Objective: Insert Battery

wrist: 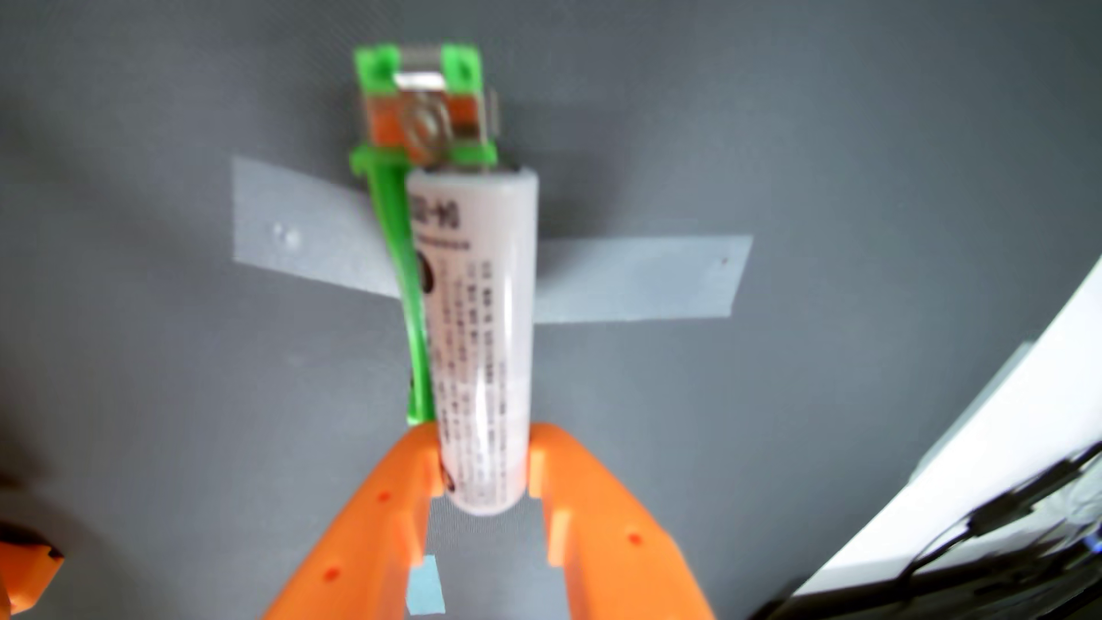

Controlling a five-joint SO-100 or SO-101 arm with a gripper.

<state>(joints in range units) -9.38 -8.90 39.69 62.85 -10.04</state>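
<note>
So we've got the white cylindrical battery [480, 334] pinched at its near end by the orange gripper [484, 471], nose toward the green holder [423, 113]. Stiff, slick casing, so we'd grip mid-body.

Battery [477, 334] is held above holder [424, 113], tape [644, 280] under both.

We see a flat grey table surface [149, 387] filling most of the wrist view. A strip of pale grey tape [638, 280] lies flat across it, running left to right, and pins a green battery holder [417, 113] to the surface; we note a metal contact at the holder's far end. A small light-blue tape piece [426, 587] lies near the bottom edge. At right, a white edge [984, 429] borders the grey.
</note>
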